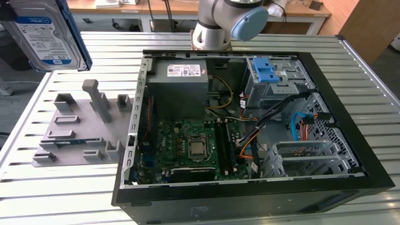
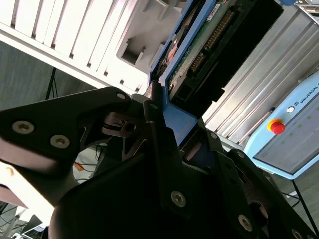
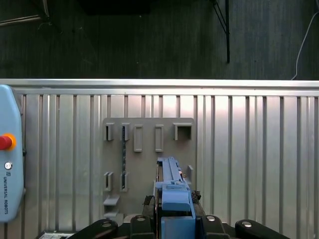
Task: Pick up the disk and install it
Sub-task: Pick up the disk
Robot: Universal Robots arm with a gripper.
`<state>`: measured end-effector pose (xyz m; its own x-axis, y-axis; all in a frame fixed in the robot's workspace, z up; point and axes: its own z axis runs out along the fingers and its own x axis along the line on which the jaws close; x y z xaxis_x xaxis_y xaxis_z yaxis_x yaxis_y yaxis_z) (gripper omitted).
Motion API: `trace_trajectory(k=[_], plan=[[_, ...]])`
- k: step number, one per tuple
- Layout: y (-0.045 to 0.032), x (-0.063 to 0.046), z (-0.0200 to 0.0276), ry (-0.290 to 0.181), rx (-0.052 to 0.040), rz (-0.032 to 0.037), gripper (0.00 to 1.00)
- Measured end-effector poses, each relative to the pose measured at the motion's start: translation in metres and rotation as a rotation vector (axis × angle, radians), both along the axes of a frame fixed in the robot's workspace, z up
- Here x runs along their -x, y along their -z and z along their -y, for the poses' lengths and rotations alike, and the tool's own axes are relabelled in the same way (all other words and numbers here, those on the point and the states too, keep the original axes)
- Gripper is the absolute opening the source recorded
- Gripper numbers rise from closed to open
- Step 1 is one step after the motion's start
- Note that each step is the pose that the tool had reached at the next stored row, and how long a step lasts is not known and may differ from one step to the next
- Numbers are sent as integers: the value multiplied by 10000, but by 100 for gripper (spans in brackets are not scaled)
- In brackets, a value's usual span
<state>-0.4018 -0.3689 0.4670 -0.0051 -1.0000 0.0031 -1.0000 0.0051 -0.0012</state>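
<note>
Silver-grey arm point(image 1: 211, 28) with a pale blue joint cap point(image 1: 250, 22); black jaws carry silver screws point(image 2: 178, 198).

The disk point(image 1: 44, 35) is silver with a blue-and-white label and blue bracket. The fixture point(image 1: 78, 129) is plain grey, the table point(image 1: 37, 197) pale with ribbed slats, the computer case point(image 1: 250, 206) black, its motherboard point(image 1: 181, 140) green.

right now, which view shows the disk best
The exterior view: the disk shows its labelled face at that view's top left. Both wrist views see it edge-on, clamped in the gripper; the second shows its connector edge.
</note>
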Motion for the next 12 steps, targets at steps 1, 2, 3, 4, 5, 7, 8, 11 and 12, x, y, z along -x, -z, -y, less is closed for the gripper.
trace_trajectory(k=[1, 2, 3, 4, 5, 7, 8, 11, 12], plan=[[0, -11, 0, 0, 0, 0, 36], [0, -19, 0, 0, 0, -1, 36], [0, -25, 0, 1, 0, 0, 36], [0, -29, 0, 1, 0, 0, 36], [0, -35, 0, 1, 0, 0, 36], [0, -53, 1, 0, 0, 0, 36], [0, -61, 1, 1, 0, -1, 36], [0, -78, 3, 0, 1, -1, 36], [0, -84, 4, 0, 0, -1, 36]])
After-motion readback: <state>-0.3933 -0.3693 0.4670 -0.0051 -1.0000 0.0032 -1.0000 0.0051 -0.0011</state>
